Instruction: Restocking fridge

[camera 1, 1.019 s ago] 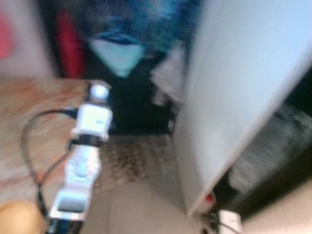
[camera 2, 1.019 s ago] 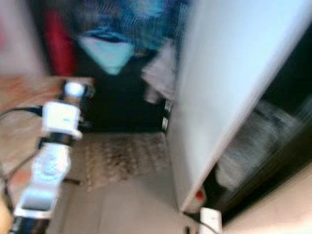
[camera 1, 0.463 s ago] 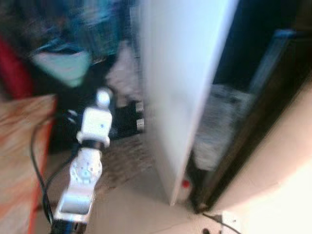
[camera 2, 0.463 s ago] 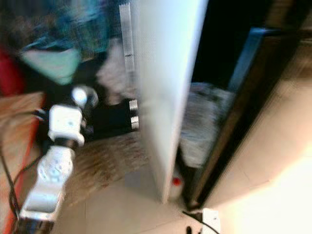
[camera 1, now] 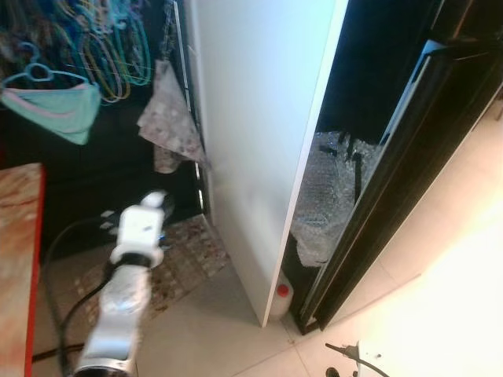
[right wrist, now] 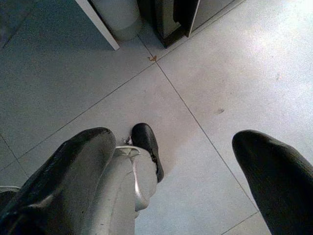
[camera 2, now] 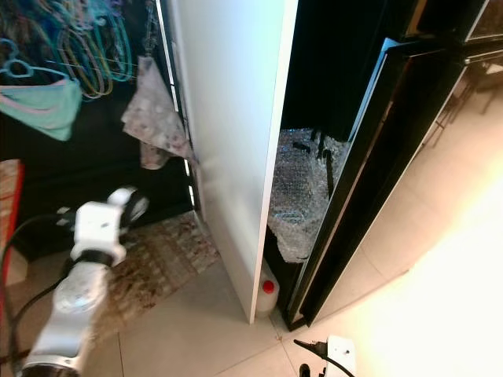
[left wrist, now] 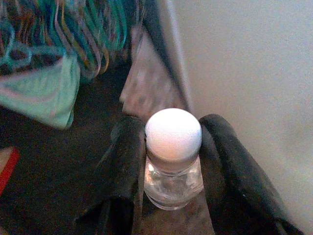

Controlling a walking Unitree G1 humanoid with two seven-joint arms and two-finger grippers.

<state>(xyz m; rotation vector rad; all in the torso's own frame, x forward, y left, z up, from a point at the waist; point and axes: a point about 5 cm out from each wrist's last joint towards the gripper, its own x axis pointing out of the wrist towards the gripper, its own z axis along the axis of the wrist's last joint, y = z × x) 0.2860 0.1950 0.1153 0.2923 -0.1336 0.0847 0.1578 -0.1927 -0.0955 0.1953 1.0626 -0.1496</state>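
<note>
My left gripper (left wrist: 168, 161) is shut on a small clear bottle (left wrist: 173, 169) with a round white cap (left wrist: 173, 133); a black finger (left wrist: 124, 166) presses each side of its neck. In the eye views the left arm (camera 1: 130, 271) reaches forward at the lower left, its gripper (camera 1: 155, 206) pointing toward a tall white door panel (camera 1: 259, 141) that stands edge-on. Behind that panel is a dark opening with crumpled bubble wrap (camera 1: 326, 188), and a black door (camera 1: 393, 181) leans open on the right. My right gripper (right wrist: 176, 161) hangs open over the floor tiles.
A white jug with a red cap (camera 1: 279, 297) stands on the floor at the foot of the white panel. A patterned rug (camera 1: 177, 259) lies under my left arm. An orange tabletop edge (camera 1: 16, 259) is at the left. Hangers and cloths (camera 1: 71, 71) hang behind. A plug and cable (camera 2: 334, 349) lie on the tiles.
The camera has swung right and the blur has cleared, so the white panel and dark opening now sit mid-picture. My left arm keeps its hold on the bottle.
</note>
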